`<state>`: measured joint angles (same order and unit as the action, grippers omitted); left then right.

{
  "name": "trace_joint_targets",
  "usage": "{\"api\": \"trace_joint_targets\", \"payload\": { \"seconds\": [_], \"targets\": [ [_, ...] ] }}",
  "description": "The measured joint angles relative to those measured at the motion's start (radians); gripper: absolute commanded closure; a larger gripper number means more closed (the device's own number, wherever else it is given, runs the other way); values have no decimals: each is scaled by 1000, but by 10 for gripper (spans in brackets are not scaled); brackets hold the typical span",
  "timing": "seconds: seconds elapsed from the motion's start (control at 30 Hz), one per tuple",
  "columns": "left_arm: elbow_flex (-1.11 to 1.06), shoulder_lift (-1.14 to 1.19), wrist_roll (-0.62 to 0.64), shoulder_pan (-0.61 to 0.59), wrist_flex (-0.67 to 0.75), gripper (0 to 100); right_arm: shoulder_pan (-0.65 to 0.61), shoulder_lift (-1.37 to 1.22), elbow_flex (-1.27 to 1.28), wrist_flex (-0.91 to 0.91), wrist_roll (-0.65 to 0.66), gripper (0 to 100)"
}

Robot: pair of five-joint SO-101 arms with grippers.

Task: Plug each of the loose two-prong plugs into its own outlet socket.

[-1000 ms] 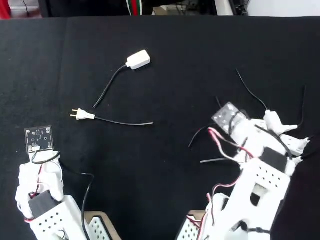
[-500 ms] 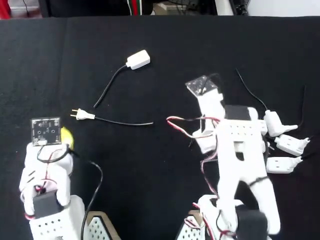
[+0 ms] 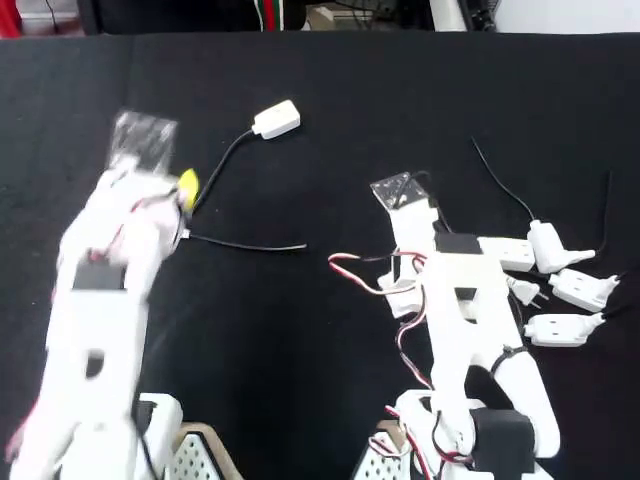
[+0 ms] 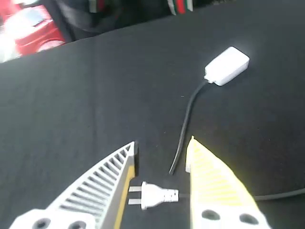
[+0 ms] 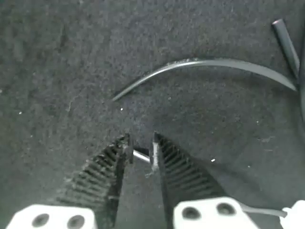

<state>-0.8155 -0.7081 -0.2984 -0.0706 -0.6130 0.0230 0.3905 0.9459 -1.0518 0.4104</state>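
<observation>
A white two-prong plug point(image 4: 152, 195) lies flat on the black table, between the open fingers of my left gripper point(image 4: 159, 148). Its black cord point(image 3: 250, 246) trails off toward the table's middle. Farther back lies a white outlet socket point(image 3: 277, 119) on its own black cord point(image 4: 183, 129). In the high view my left arm point(image 3: 110, 270) stretches over that plug, its yellow finger point(image 3: 187, 185) beside it. My right gripper point(image 5: 140, 148) hovers low over the cloth, holding nothing, with only a narrow gap. A thin cable end point(image 5: 141, 156) lies on the table under that gap.
Several white outlet sockets point(image 3: 580, 288) and another two-prong plug point(image 3: 525, 291) cluster at the right, beside my right arm point(image 3: 460, 300). Thin black cables point(image 3: 500, 180) run off behind them. A curved black cable point(image 5: 205, 63) lies ahead of my right gripper.
My left arm has swung from the front left corner out over the loose plug. My right arm left the socket cluster for the table's middle, then drew back slightly.
</observation>
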Motion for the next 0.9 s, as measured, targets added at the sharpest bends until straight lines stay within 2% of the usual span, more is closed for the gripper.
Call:
{"api": "trace_joint_targets", "payload": {
  "seconds": [0.23, 0.5, 0.6, 0.7, 0.9],
  "targets": [
    [442, 568, -66, 34, 0, 819, 0, -2, 51, 83, -8, 935],
    [881, 942, -69, 34, 5, 819, -14, -2, 81, 146, -9, 935],
    [990, 1056, -71, 34, -26, 819, -43, -2, 106, 147, -9, 935],
    [1057, 1172, -129, 34, -75, 819, -66, -2, 115, 164, -9, 935],
    [1151, 1375, -169, 34, -224, 816, -68, -2, 121, 167, -9, 935]
  ]
}}
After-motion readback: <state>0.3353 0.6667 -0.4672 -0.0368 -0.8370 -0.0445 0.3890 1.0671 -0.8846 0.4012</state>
